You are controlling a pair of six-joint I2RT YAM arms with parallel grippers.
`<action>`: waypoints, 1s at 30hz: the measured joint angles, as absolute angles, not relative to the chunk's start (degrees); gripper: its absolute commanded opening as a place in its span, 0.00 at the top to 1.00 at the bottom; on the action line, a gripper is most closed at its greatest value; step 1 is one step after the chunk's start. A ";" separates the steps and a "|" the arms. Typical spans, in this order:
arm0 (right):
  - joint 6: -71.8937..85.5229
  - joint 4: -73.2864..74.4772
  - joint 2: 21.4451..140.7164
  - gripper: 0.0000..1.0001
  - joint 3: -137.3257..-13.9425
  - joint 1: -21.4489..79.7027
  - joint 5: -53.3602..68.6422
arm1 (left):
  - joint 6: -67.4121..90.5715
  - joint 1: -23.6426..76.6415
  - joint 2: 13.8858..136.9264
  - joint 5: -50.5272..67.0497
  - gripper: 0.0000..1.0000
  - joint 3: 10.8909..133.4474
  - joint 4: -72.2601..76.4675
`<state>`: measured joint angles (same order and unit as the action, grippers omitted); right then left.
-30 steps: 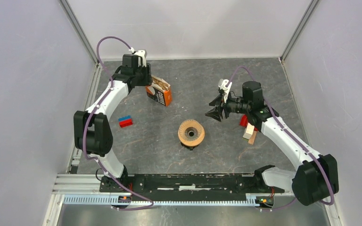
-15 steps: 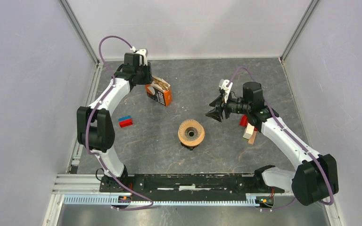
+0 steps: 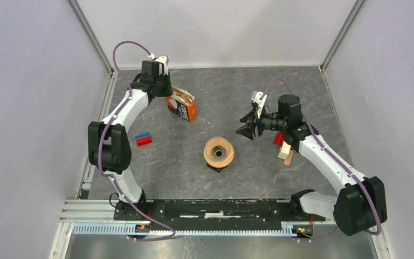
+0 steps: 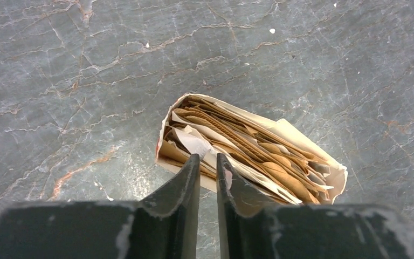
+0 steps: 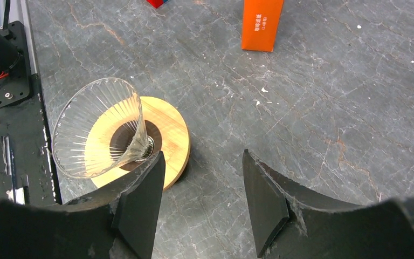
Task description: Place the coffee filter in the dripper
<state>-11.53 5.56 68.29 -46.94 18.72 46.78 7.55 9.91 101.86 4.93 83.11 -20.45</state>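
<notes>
The left gripper (image 4: pixel 208 157) hangs over the open top of the orange filter box (image 3: pixel 182 105), its fingers drawn almost together with only a thin slit between them. The tips are down among the brown paper coffee filters (image 4: pixel 248 145), but I cannot tell whether a sheet is pinched. The dripper (image 3: pixel 219 152) sits upright mid-table, well apart from the box and empty of any filter. The right gripper (image 5: pixel 201 162) is spread wide just beside it, holding nothing.
</notes>
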 measured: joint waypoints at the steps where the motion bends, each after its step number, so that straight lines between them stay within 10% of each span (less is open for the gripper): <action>1: -11.51 5.32 68.29 0.39 -46.87 18.68 46.78 | 7.60 9.87 101.86 5.04 0.84 83.13 -20.47; 4: -11.29 4.82 68.29 0.39 -46.46 18.63 46.96 | 8.08 9.76 101.86 5.13 0.97 83.33 -20.45; 25: -10.24 3.68 68.31 0.40 -45.47 18.20 47.79 | 9.10 8.95 99.22 7.68 0.98 84.66 -19.75; 30: -10.09 3.53 68.31 0.40 -45.47 18.20 47.88 | 9.08 8.95 94.21 7.75 0.74 84.71 -19.59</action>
<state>-10.09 3.53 68.31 -45.47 18.20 47.88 9.08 8.95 94.21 7.75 84.71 -19.59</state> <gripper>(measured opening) 0.603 0.113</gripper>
